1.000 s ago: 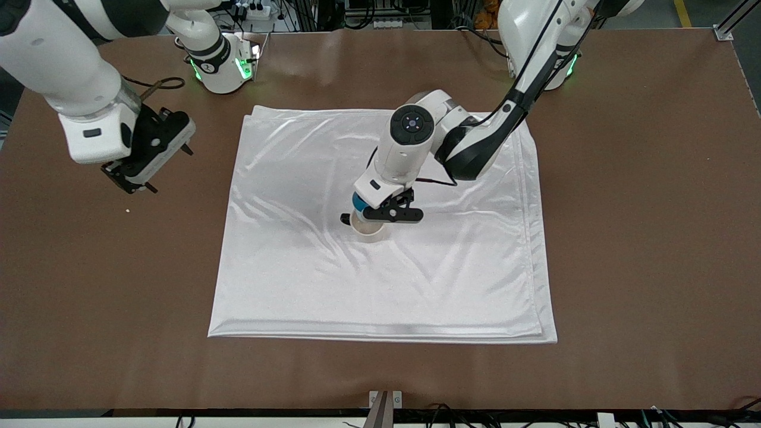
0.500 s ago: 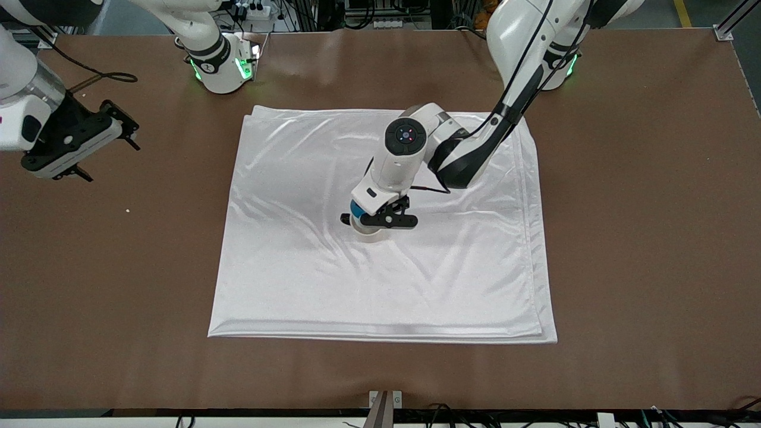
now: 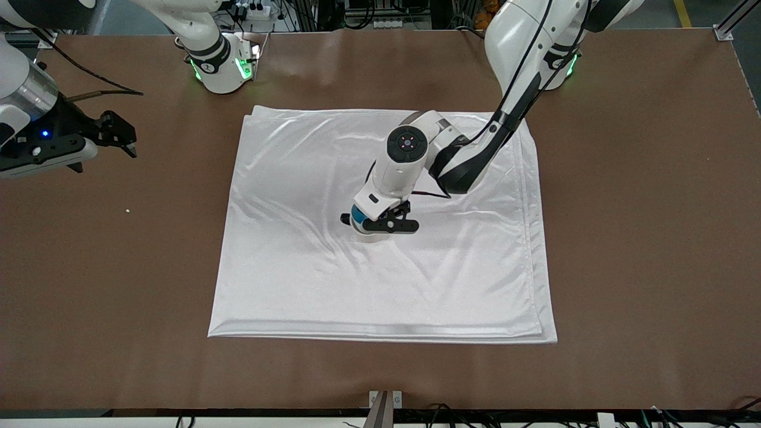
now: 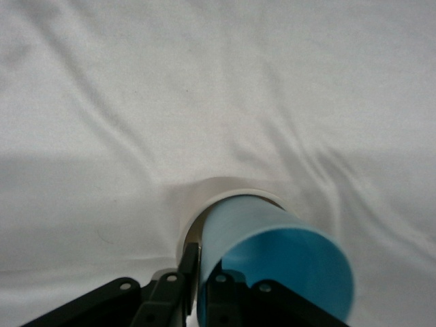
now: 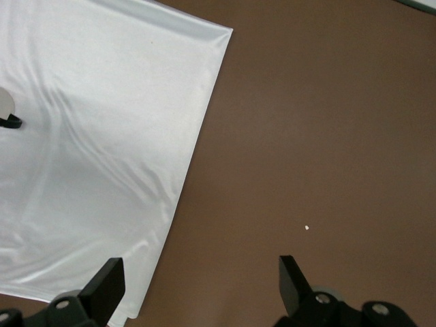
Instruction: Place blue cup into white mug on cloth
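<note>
Task status: we judge the placement nearly complete. The blue cup (image 4: 272, 252) is partly seated in the white mug (image 4: 228, 199), with its upper body and rim above the mug's rim.
Work remaining: we judge that the cup must be let go and the arm lifted clear. Whether the cup has bottomed out in the mug we cannot tell.
Blue cup location: inside the mouth of the white mug, near the middle of the cloth (image 3: 297, 279). In the front view only a blue sliver (image 3: 357, 213) shows under the wrist.
White mug location: upright on the cloth; its black handle (image 3: 344, 218) points toward the right arm's end of the table.
Left gripper (image 3: 385, 224): low over the mug, just opening at the blue cup's wall; one black finger (image 4: 187, 276) is beside the cup's outside, just above the mug's rim.
Right gripper (image 5: 201, 279): released and holding nothing, fingers spread wide. It hangs over bare table at the right arm's end, beside the cloth's edge. This arm waits.
Cloth: flat on the table (image 3: 624, 238), with soft creases around the mug.
</note>
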You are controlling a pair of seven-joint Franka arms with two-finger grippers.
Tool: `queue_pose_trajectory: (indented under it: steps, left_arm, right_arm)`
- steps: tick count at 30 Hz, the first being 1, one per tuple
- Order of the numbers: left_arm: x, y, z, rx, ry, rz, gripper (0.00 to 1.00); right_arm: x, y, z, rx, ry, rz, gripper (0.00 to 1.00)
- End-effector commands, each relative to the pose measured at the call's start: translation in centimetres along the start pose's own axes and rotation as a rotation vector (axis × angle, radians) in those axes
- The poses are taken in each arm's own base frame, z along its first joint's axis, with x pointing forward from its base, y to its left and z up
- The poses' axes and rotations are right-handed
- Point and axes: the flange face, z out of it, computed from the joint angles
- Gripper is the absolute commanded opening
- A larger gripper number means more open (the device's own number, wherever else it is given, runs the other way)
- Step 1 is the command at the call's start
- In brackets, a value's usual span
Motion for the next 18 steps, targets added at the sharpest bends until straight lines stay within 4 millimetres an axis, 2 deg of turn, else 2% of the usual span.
queue_pose_trajectory:
  steps: [1,6,9,12,18]
  left_arm:
    - [0.5,0.5,-0.6,-0.004,0.032,-0.007,1.00]
    - [0.7,0.5,-1.5,-0.006,0.042,-0.014,1.00]
    - [0.9,0.7,-3.2,-0.014,0.057,-0.013,1.00]
    - [1.2,0.7,-5.5,-0.023,0.074,-0.017,1.00]
    - [2.3,-0.3,-10.4,-0.014,0.105,-0.035,1.00]
  right_arm:
    - [-0.4,-0.1,-0.9,0.011,0.009,0.107,1.00]
    - [-0.2,1.1,-1.3,0.017,0.017,0.121,1.00]
    - [0.0,2.3,-1.0,0.021,0.014,0.139,1.00]
    - [0.2,3.4,-0.9,0.026,0.015,0.154,1.00]
    - [0.5,4.2,-0.6,0.028,0.021,0.174,1.00]
